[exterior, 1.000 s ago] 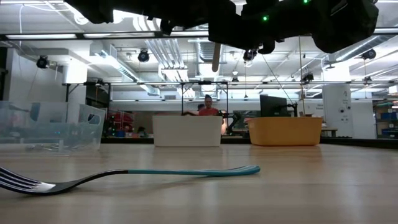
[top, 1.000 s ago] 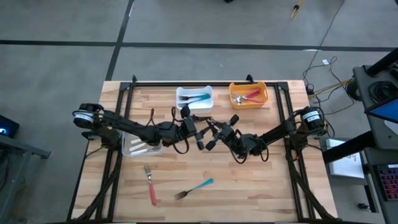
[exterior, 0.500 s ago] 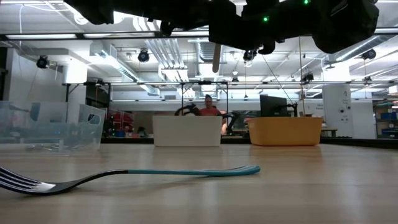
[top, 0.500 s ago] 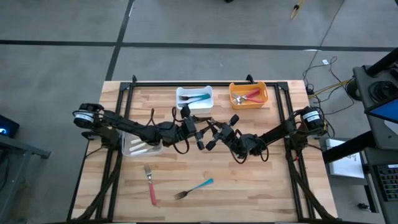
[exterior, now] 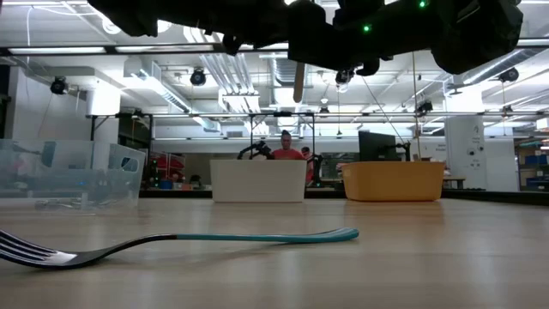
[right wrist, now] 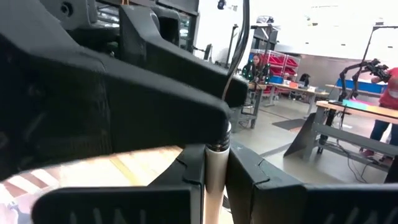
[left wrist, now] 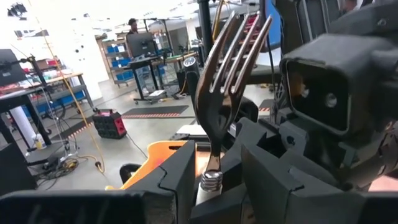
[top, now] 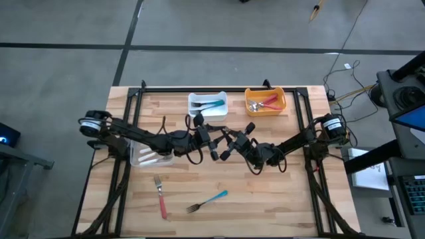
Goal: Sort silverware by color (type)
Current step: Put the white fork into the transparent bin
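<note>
Little has moved over the last second: both arms stay locked together above the table's (top: 279,199) centre, mid-handover. The right gripper (right wrist: 214,163) is clamped on the white plastic handle of a metal-headed fork (left wrist: 231,59), held upright, while the left gripper (left wrist: 214,179) brackets its neck below the tines; whether it has closed on it I cannot tell. That fork likely goes to the clear rectangular bin (top: 149,157) at 9 o'clock. The red-handled fork (top: 161,199) and the teal-handled fork (top: 207,202), toward 6 o'clock, still await sorting.
</note>
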{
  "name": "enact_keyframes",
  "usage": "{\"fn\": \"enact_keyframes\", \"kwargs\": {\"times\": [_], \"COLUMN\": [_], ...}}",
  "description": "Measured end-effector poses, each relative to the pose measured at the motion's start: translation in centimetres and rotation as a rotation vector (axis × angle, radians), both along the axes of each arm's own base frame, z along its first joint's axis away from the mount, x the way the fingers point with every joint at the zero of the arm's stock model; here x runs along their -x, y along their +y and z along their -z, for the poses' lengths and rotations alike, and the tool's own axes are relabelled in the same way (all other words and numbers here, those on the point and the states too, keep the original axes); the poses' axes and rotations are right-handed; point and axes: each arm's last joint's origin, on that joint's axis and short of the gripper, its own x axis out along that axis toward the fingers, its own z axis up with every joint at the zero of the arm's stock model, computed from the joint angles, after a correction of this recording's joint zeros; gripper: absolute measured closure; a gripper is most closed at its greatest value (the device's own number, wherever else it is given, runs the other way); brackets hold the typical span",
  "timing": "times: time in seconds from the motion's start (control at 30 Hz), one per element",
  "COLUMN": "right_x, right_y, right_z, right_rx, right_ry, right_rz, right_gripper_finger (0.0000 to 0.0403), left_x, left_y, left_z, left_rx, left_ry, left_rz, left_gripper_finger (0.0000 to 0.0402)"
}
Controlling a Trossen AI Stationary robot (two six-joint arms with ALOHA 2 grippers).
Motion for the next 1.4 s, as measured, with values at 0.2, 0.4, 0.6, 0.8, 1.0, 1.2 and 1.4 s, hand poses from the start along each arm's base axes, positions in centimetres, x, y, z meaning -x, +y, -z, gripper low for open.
{"fn": "enact_keyframes", "kwargs": {"times": [0.2,0.4,0.6,0.8,1.0,1.2,1.4], "right_x": [0.0,0.0,0.0,0.0,0.0,0.1,0.1], "right_y": [0.0,0.0,0.0,0.0,0.0,-0.1,-0.1], "right_z": [0.1,0.1,0.1,0.1,0.1,0.0,-0.1], "right_rx": [0.002,0.002,-0.009,-0.007,-0.007,-0.01,-0.013], "right_ry": [0.01,0.009,0.001,0.003,0.003,0.001,-0.003], "right_rz": [0.0,0.001,0.005,0.006,0.007,0.017,0.024], "right_gripper_finger": [0.0378,0.0378,0.0357,0.0363,0.0352,0.0324,0.0288], "left_x": [-0.4,-0.4,-0.4,-0.4,-0.3,0.1,1.2], "left_y": [0.0,0.0,0.0,0.0,0.0,0.1,0.3], "left_z": [0.6,0.6,0.6,0.6,0.5,0.0,-1.1], "left_rx": [0.015,0.015,0.033,0.048,0.044,0.036,0.028], "left_ry": [-0.009,-0.013,-0.02,-0.025,-0.024,0.01,0.067], "left_rz": [0.019,0.018,0.018,0.019,0.018,-0.008,-0.011], "left_gripper_finger": [0.0293,0.0312,0.0378,0.0397,0.0401,0.04,0.0401]}}
